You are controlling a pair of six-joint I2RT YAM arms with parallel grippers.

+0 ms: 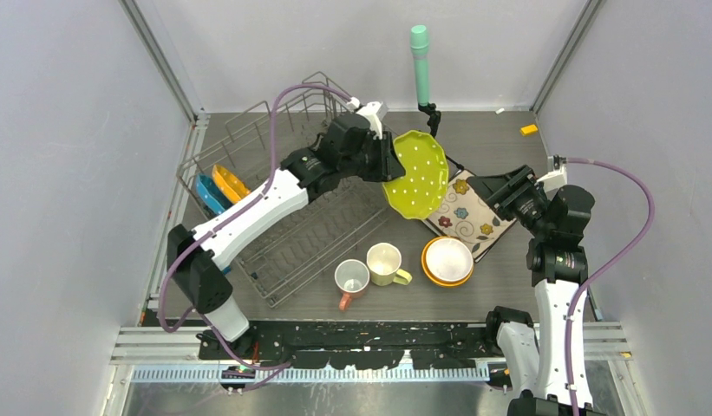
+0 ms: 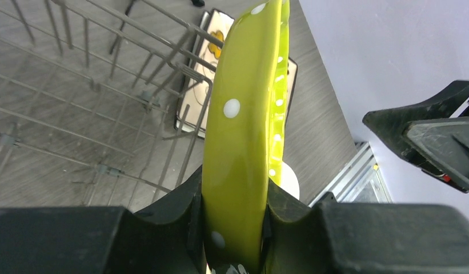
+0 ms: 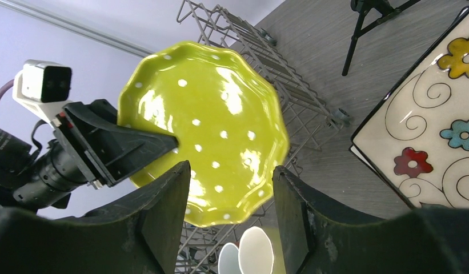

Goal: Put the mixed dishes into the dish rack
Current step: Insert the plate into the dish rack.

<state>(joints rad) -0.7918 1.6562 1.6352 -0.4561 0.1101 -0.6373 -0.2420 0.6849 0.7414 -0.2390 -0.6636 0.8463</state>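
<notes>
Nearest the bases: pink mug (image 1: pixel 352 279) & yellow mug (image 1: pixel 385 262) upright on counter (image 1: pixel 508 139), side by side. Just R of them, white bowl (image 1: pixel 448 257) nested in orange bowl (image 1: pixel 427 274). All look like glazed ceramic, so prob. stiff, slick, easy to chip. Take mugs by wall or handle, bowls by rim.

Further back, R side: square plate (image 1: pixel 469 217) lies flat on counter, so hard to get a finger under; an overhanging or lifted edge would be the way in. R gripper (image 3: pixel 231 171) hangs near its far edge, jaws apart, nothing in them.

Mid: L gripper (image 2: pixel 235 222) clamped on rim of green plate (image 1: pixel 416 173). Plate is tilted, in the air at the rack's R end. Narrow pinch on a glossy scalloped rim, so it could pivot or slip if swung fast. Should go edge-down btw tines.

Far L: rack (image 1: pixel 309 234) w/ blue plate (image 1: pixel 210 194) & orange plate (image 1: pixel 230 183) standing in it.
</notes>
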